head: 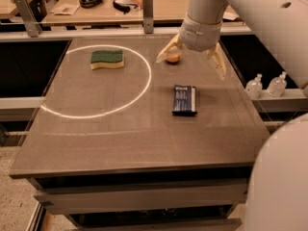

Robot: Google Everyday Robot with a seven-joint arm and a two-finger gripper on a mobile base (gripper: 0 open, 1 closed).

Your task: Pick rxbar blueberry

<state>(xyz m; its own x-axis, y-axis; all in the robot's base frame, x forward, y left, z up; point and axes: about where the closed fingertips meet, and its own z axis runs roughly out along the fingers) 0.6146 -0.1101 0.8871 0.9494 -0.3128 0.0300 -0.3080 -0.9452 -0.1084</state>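
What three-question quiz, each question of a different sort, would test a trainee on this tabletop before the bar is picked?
1. True or false: the gripper is shut on the rxbar blueberry.
2. The sponge lies: A) inside the pale ring; B) outside it; C) on the rxbar blueberry.
3. Which lies nearer the gripper, the sponge or the rxbar blueberry?

Key
1. False: it is open, hanging over the far right part of the table, beyond the rxbar blueberry.
2. A.
3. The rxbar blueberry.
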